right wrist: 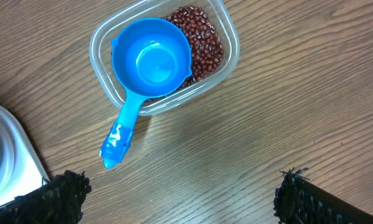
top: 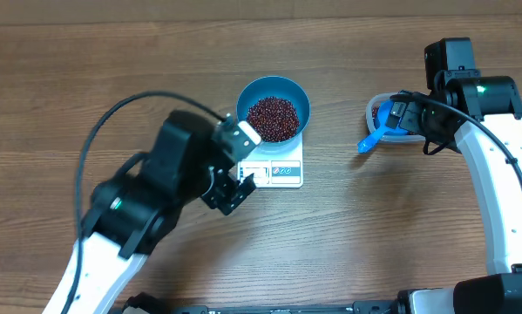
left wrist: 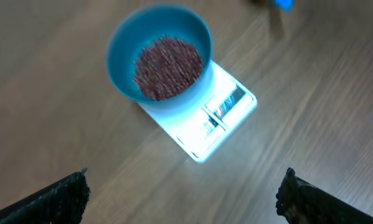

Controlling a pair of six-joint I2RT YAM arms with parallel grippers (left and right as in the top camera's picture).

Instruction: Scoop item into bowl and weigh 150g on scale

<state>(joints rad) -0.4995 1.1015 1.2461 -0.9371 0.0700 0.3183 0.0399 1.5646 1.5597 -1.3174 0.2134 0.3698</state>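
Two sets of jaws are held wide, empty: left gripper [left wrist: 186, 202], right gripper [right wrist: 180, 199]. Beans [left wrist: 167, 67] are heaped in the bowl [left wrist: 121, 62] on the scale [left wrist: 198, 142] — its display [left wrist: 228, 101] is best read before any top-up is scooped.

a brown wood-grain table [top: 86, 70] fills every view, evenly lit with soft shadows.

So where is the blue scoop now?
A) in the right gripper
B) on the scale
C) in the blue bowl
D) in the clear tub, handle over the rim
D: the scoop rests in the clear tub atop the beans, its handle sticking out past the rim.
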